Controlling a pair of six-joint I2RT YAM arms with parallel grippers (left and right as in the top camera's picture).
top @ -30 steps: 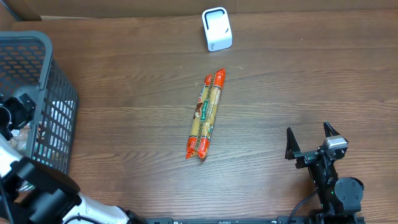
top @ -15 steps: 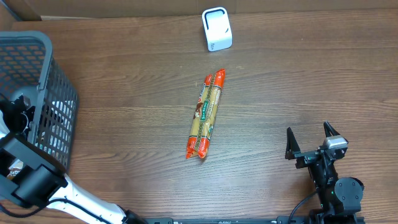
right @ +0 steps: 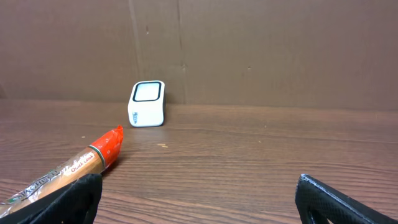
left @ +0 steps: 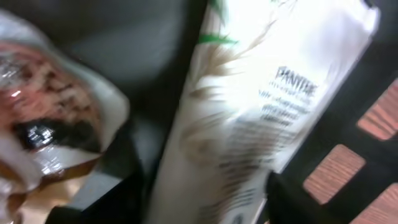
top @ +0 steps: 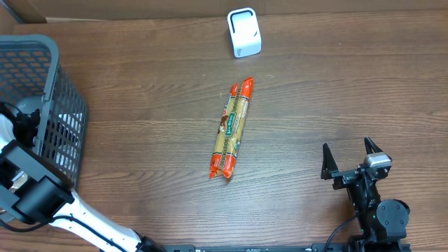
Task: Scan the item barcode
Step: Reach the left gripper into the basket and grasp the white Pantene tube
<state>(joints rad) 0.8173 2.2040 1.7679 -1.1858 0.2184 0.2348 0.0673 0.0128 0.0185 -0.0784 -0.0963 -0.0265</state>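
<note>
My left gripper (left: 208, 200) reaches down inside the grey mesh basket (top: 49, 77). A white Pantene bottle (left: 261, 106) fills the gap between its dark fingers (left: 124, 186), which touch it on both sides; this view is blurred. From overhead, only the left arm (top: 24, 185) shows at the basket's near wall, and the jaws are hidden. The white barcode scanner (top: 244, 32) stands at the table's far edge, also seen as the scanner (right: 147, 102). My right gripper (top: 348, 158) rests open and empty at the front right.
An orange-ended pasta pack (top: 232, 128) lies lengthwise mid-table, its end (right: 93, 158) close to my right gripper's left finger. A clear-wrapped reddish-brown packet (left: 43, 124) lies in the basket beside the bottle. A cardboard wall (right: 249, 50) backs the table.
The left arm has shifted at the basket's near side and its jaws have narrowed onto the white bottle. The right arm, pasta pack and scanner have not moved.
</note>
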